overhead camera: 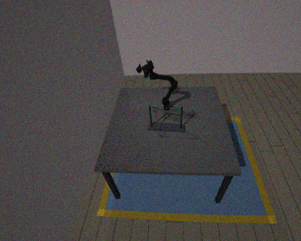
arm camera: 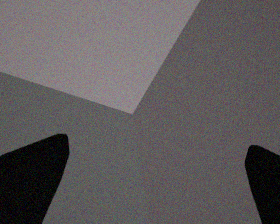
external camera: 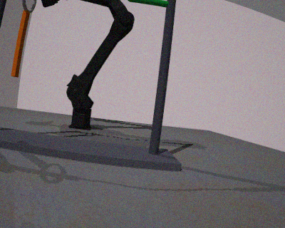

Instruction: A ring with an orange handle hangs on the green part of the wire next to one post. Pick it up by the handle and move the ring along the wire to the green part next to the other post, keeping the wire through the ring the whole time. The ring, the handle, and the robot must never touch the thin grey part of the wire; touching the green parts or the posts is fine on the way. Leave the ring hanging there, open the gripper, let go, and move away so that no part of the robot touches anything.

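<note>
Table (overhead camera: 158, 158): bears base plate (external camera: 107, 154), posts (external camera: 162, 78) and black arm (external camera: 107, 46), reared up and back. Gripper (arm camera: 156, 191): jaws wide, holding nothing, aimed at wall, well apart from the wire frame. Orange handle (external camera: 19, 43): hangs with ring (external camera: 29, 5) by one post; a misjudged descent risks striking the grey wire.
</note>
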Controlling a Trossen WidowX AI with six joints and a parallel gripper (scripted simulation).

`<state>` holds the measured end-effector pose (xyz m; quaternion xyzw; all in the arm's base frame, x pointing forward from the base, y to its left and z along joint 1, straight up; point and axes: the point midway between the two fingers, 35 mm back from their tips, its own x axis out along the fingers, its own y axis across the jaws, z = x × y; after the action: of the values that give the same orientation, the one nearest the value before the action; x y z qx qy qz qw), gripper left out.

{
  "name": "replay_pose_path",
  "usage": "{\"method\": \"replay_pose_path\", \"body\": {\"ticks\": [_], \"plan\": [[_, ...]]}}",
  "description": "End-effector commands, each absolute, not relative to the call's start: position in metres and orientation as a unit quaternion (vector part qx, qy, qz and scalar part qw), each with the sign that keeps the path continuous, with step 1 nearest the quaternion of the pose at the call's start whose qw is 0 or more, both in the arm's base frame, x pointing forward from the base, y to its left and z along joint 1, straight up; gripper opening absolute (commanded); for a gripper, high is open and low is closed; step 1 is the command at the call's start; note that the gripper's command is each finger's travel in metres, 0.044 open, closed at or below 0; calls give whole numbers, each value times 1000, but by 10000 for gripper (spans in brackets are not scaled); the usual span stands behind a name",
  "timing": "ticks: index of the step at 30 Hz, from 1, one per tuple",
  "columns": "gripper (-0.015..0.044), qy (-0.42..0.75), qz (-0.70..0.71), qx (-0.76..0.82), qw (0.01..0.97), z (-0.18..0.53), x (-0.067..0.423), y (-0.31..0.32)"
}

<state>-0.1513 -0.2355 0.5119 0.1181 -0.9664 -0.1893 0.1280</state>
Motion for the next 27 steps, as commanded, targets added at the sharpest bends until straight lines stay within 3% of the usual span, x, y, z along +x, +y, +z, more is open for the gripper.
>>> {"method": "replay_pose_path", "body": {"ticks": [1, 9, 19, 27], "plan": [[374, -965, -192, 120, 130, 512, -151, -236], [164, -857, -382, 227, 259, 483, -113, -277], [160, -550, -572, 318, 519, 401, -18, -315], [160, -260, -566, 301, 722, 313, 67, -303]]}}
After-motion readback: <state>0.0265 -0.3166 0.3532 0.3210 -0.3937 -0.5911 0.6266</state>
